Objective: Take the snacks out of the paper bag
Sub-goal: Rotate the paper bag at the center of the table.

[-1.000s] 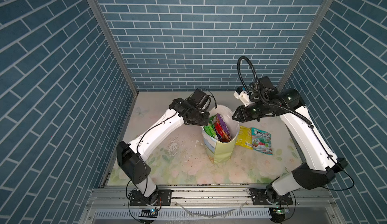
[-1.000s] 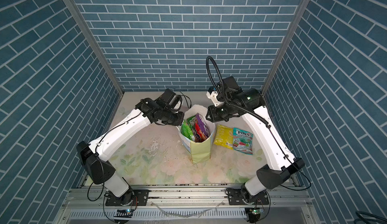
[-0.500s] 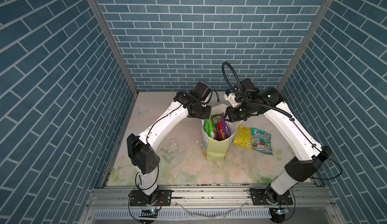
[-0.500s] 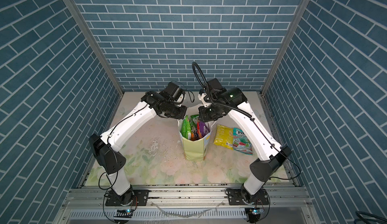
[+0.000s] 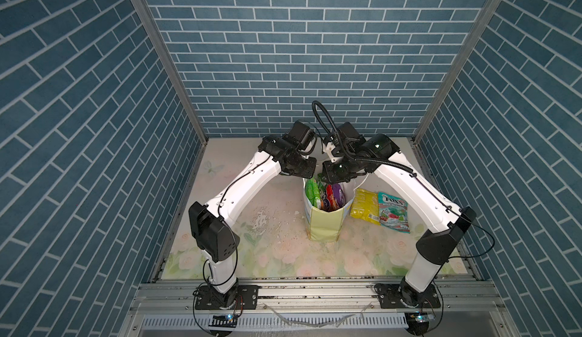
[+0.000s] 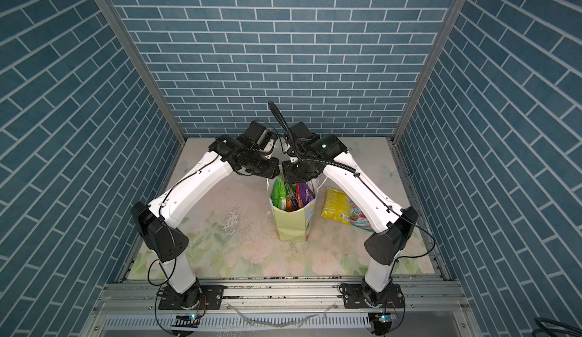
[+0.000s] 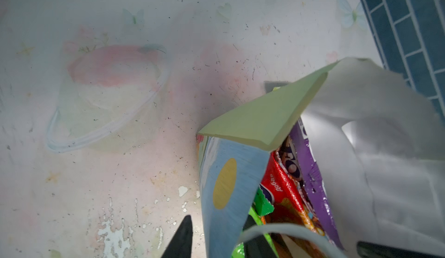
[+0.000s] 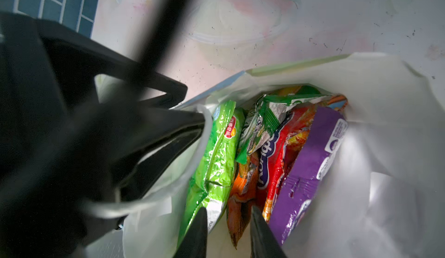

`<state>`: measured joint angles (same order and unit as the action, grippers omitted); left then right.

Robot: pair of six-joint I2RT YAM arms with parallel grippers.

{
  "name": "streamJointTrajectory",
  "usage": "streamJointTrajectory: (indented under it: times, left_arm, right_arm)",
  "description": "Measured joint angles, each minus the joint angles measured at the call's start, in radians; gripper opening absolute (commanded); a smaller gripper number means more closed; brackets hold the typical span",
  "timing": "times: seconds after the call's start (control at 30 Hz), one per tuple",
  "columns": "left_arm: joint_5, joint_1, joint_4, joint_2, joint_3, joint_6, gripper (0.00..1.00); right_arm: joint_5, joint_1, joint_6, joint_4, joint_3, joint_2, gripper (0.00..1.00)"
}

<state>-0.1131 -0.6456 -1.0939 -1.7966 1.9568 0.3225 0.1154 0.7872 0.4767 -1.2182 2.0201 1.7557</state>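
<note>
The paper bag point(image 5: 324, 225) is coloured pale green outside and white inside, with a blue panel marked by a yellow oval. A bright green packet point(image 8: 216, 153), an orange packet point(image 8: 243, 191), a red packet point(image 8: 281, 148), a purple packet point(image 8: 310, 172), a yellow packet point(image 5: 363, 208) and a teal-and-white packet point(image 5: 393, 214) are seen. The table point(image 5: 283, 256) is printed with pale flowers.

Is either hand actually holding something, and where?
Nothing looks gripped. The left hand straddles the rim of the paper bag loosely; the right hand hovers open over the orange packet.

Stereo head: high at 6 o'clock, facing 12 o'clock and downward; both top views share the whole surface point(image 5: 283, 250). Wrist views: close above the paper bag point(image 7: 252, 121), sharing its open mouth.
</note>
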Motion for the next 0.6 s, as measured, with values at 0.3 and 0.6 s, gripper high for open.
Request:
streamJointTrajectory:
  times: [0.3, 0.6]
  left_arm:
    - [0.02, 0.037, -0.001, 0.098, -0.018, -0.002, 0.63]
    - [0.034, 0.071, -0.002, 0.171, -0.04, -0.003, 0.64]
  right_arm:
    - [-0.007, 0.0, 0.053, 0.056, -0.07, -0.019, 0.31]
    - [-0.008, 0.007, 0.075, 0.09, -0.09, -0.02, 0.31]
